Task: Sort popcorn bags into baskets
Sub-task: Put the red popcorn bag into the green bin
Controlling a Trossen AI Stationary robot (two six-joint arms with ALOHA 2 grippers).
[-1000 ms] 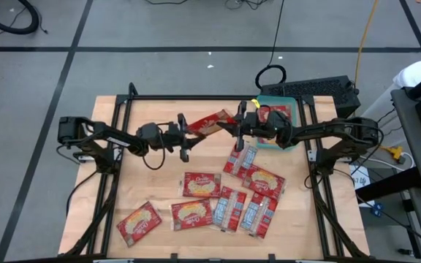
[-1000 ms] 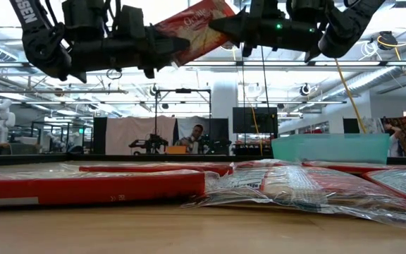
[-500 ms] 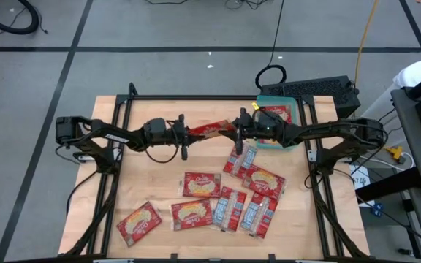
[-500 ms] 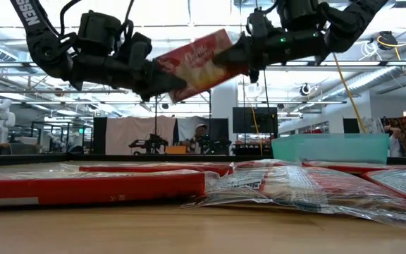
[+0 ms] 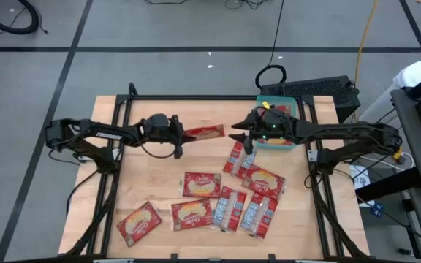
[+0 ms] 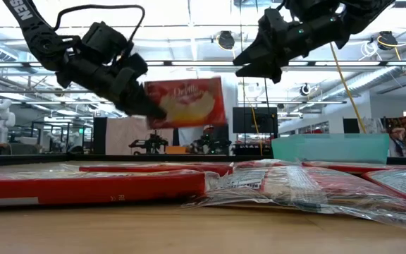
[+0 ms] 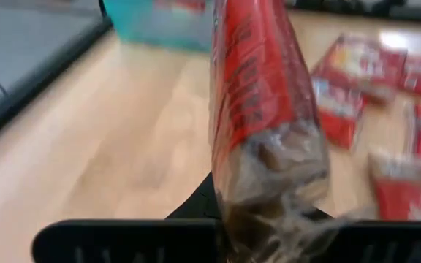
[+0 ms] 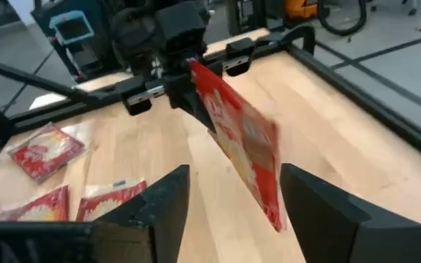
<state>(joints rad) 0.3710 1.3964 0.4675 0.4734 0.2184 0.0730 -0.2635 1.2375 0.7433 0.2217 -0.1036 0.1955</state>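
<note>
**Left pincer is holding one popcorn bag in the air**

The left pincer is squeezing one end of a red popcorn bag and holding it up above the desk. The bag is hanging on its edge, with its popcorn picture facing the low camera. The right pincer is sitting just beside the bag's free end with its fingers spread wide, and it is not touching the bag. The teal basket is resting at the far right of the desk, under the right arm, with a red bag inside it. The other popcorn bags are lying flat on the near half of the desk, some overlapping each other.
</note>
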